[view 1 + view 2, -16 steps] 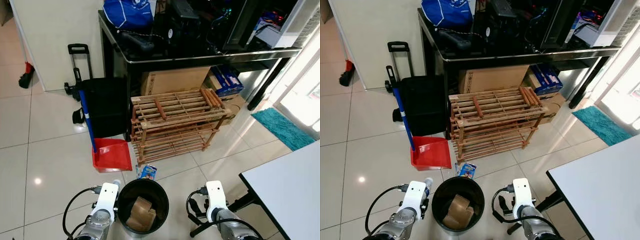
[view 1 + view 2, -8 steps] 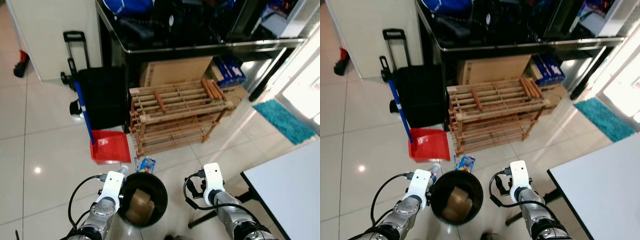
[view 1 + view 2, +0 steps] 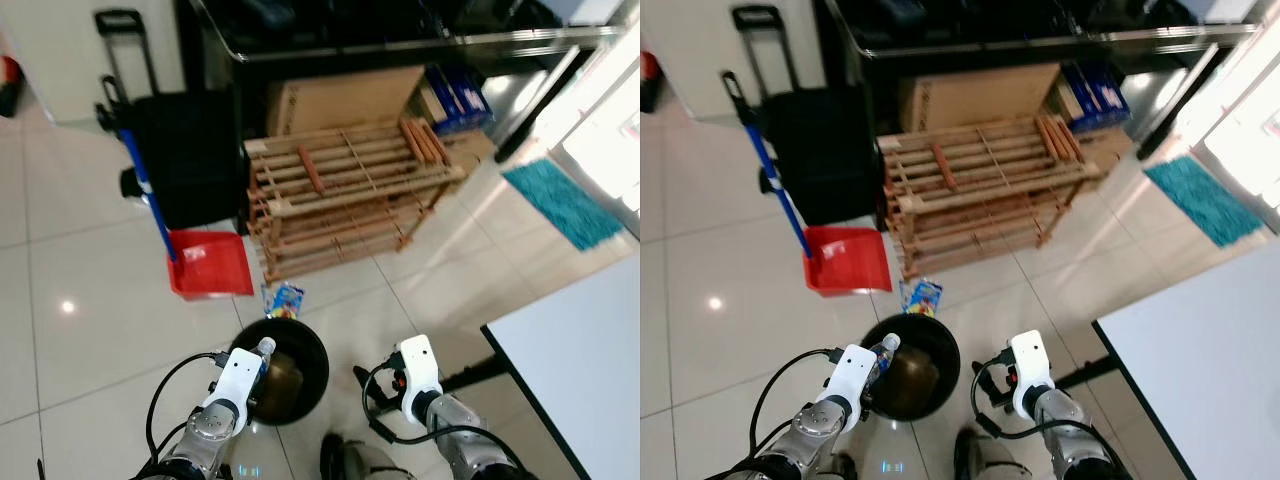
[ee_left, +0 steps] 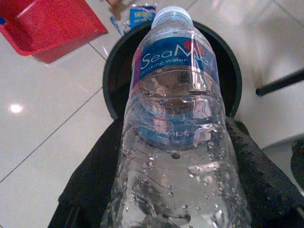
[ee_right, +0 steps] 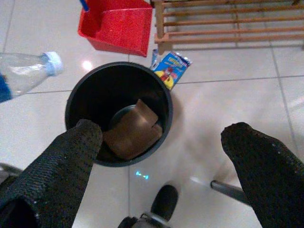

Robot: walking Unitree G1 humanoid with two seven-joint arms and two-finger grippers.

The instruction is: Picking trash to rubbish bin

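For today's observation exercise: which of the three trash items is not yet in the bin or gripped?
The blue snack wrapper on the floor beyond the bin.

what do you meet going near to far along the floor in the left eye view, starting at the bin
round black rubbish bin → small blue snack wrapper → red plastic dustpan → black wheeled trolley case

Clear plastic water bottle [image 4: 173,142], blue label, white cap on, droplets inside; clamped between black fingers [image 4: 95,171] of left gripper [image 3: 262,352], cap end poking over the bin's rim. Black round rubbish bin [image 5: 80,95] upright on tile, brown crumpled cardboard [image 5: 133,135] inside. Blue-yellow snack wrapper [image 3: 285,299] flat on floor just beside bin (far side).
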